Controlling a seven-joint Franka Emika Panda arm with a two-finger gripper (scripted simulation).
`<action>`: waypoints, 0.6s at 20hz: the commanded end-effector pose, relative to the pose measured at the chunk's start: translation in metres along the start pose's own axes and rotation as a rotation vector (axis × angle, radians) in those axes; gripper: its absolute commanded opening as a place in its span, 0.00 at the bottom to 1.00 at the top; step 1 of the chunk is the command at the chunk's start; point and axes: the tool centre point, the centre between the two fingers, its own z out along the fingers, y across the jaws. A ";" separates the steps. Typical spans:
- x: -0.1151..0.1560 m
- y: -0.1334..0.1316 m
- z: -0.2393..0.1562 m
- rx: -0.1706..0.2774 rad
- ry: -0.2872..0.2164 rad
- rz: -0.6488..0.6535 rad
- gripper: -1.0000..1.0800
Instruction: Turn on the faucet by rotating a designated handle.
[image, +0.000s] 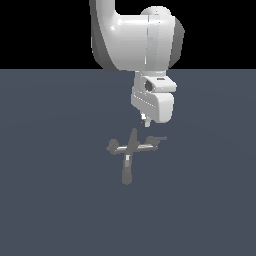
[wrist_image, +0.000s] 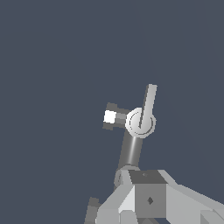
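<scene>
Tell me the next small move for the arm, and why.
Probably lower the gripper toward the handle at the exterior view's right end of the faucet. The gripper hangs above it with a gap showing, not touching, so nothing can be rotated yet.

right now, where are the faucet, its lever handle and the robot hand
faucet (image: 127, 172): exterior view, on the long spout
handle (image: 158, 139): exterior view, on the crossbar end piece with the lever, at the view's right
hand (image: 146, 120): exterior view, at the fingertips above the crossbar
</scene>
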 end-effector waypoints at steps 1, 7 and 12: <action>0.015 -0.006 0.015 0.002 0.007 0.058 0.00; 0.043 -0.014 0.042 0.005 0.017 0.164 0.00; 0.058 -0.018 0.055 0.006 0.022 0.219 0.00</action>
